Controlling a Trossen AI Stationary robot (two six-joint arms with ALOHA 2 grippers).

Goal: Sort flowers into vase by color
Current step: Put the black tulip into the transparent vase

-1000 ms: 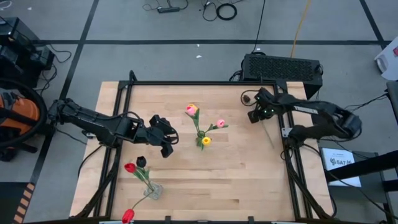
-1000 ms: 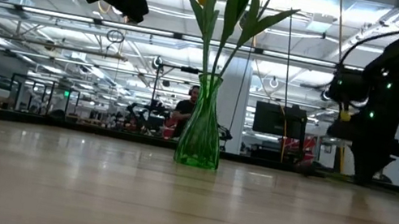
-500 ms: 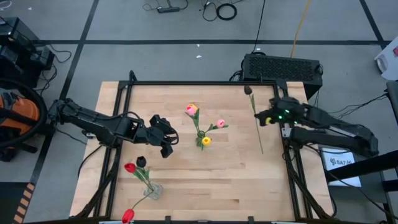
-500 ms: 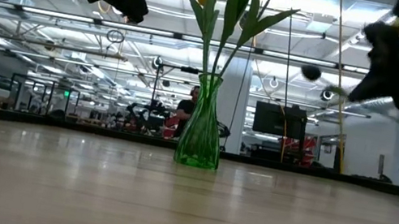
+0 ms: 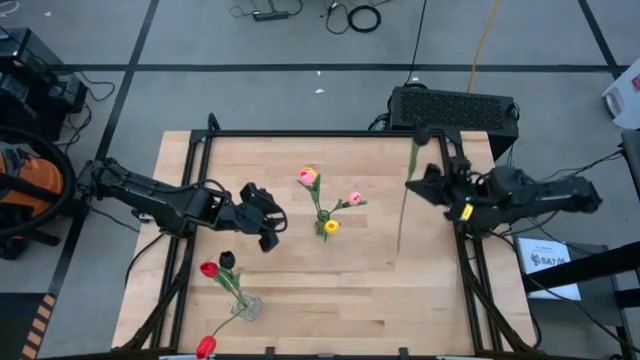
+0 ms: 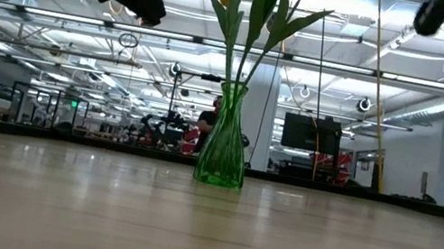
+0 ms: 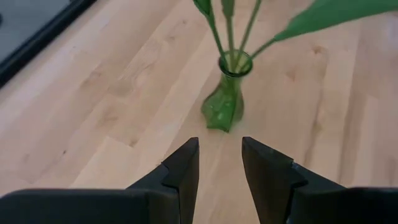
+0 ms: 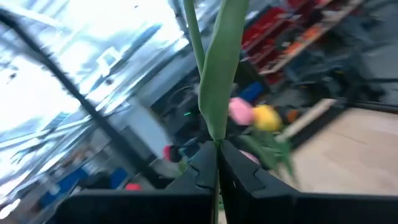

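Observation:
My right gripper (image 5: 418,186), over the table's right side, is shut on a black tulip (image 5: 409,170). Its dark head (image 5: 422,133) points to the far edge and shows high in the low view (image 6: 431,15). My left gripper (image 5: 266,216) hovers open left of the green vase (image 5: 325,229), its fingers apart in its wrist view (image 7: 221,168). That vase (image 6: 224,148) stands mid-table with pink and yellow tulips. A clear vase (image 5: 246,306) near the front left holds a red and a black tulip. Another red tulip (image 5: 205,346) leans out of it toward the near edge. My right gripper pinches the black tulip's stem near its middle (image 8: 215,142), just below a long leaf (image 8: 222,62), between both fingers (image 8: 200,168). The fingers come about level from the table's right and lie across the stem. The tulip is lifted clear, its stem end (image 5: 398,248) toward the near edge.
A black frame rail (image 5: 300,133) runs round the table. A black box (image 5: 455,108) sits behind the far right corner. Bare wood lies between the two vases and along the right side (image 5: 400,300).
My right gripper has risen from the table's far right, going out of the low view's top, and tipped to about level. The black tulip, first lying on the table, is lifted clear and has swung about, its head now nearer the far right corner.

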